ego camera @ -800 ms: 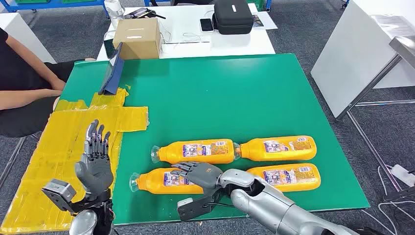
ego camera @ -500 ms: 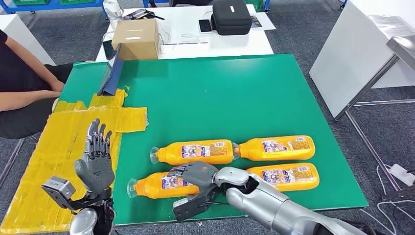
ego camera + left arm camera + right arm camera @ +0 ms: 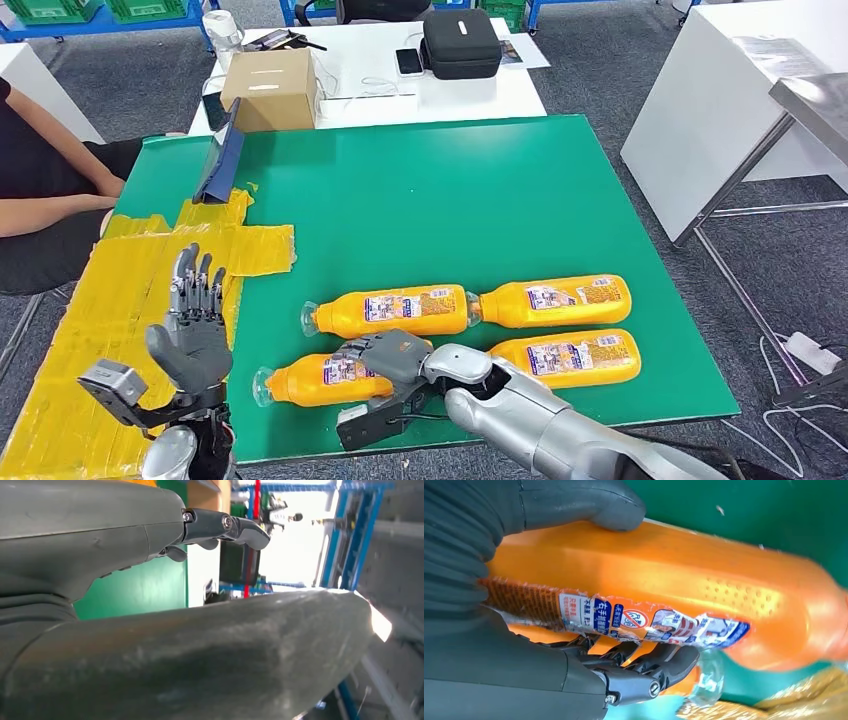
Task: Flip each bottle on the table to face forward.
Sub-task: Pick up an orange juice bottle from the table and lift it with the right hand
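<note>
Right wrist view shows what the head view cannot: the right robot hand [image 3: 549,630] wraps thumb and fingers around the near-left bottle [image 3: 320,378] lying on the green tabletop [image 3: 450,200]. That smooth bottle could slip mid-roll and bump its neighbour [image 3: 395,310] just beyond. Left robot hand [image 3: 192,335] hovers open, holding nothing.

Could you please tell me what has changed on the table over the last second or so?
The whole head view shifted, so the camera moved. The right hand closed further around the near-left bottle, with thumb and fingers on opposite sides of it. The left hand stayed raised and open, and the other three bottles stayed lying where they were.
</note>
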Robot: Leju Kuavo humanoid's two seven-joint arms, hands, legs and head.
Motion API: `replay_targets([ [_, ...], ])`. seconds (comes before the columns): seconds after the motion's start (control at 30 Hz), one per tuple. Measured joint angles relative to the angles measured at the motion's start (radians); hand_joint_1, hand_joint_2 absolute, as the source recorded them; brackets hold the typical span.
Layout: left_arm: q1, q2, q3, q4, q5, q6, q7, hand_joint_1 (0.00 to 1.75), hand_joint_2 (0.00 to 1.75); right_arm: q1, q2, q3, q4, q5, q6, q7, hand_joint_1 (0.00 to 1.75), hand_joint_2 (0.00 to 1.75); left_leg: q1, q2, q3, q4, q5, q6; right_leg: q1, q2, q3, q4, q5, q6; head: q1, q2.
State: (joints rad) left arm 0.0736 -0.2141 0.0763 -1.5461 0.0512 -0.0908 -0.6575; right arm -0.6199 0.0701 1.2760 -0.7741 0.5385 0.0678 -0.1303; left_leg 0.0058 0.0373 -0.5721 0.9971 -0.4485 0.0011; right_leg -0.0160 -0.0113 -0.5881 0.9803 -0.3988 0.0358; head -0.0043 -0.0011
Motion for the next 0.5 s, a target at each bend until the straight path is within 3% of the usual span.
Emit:
replay_targets([
  [0.23, 0.036, 0.017, 0.096, -0.027, 0.089, -0.028, -0.015, 0.00, 0.00, 0.026, 0.100, -0.088, 0.053, -0.110, -0.080, -0.039, 1.75, 1.75, 0.004, 0.000, -0.003, 0.000, 0.001, -0.001, 0.003, 0.001, -0.002, 0.001, 0.000, -0.001, 0.001, 0.000],
  [0.37, 0.043, 0.032, 0.230, -0.032, 0.144, -0.103, -0.023, 0.00, 0.00, 0.083, 0.175, -0.227, 0.007, -0.252, -0.114, -0.124, 1.75, 1.75, 0.005, -0.003, -0.010, 0.001, 0.004, -0.003, 0.005, -0.002, -0.011, 0.002, 0.000, -0.001, 0.000, 0.000],
  [0.5, 0.048, 0.027, 0.319, -0.039, 0.106, -0.160, -0.011, 0.00, 0.00, 0.151, 0.189, -0.350, -0.116, -0.288, -0.127, -0.167, 1.75, 1.75, 0.005, -0.013, -0.011, 0.001, 0.006, -0.002, 0.005, -0.012, -0.013, 0.001, -0.001, -0.002, 0.000, 0.000],
])
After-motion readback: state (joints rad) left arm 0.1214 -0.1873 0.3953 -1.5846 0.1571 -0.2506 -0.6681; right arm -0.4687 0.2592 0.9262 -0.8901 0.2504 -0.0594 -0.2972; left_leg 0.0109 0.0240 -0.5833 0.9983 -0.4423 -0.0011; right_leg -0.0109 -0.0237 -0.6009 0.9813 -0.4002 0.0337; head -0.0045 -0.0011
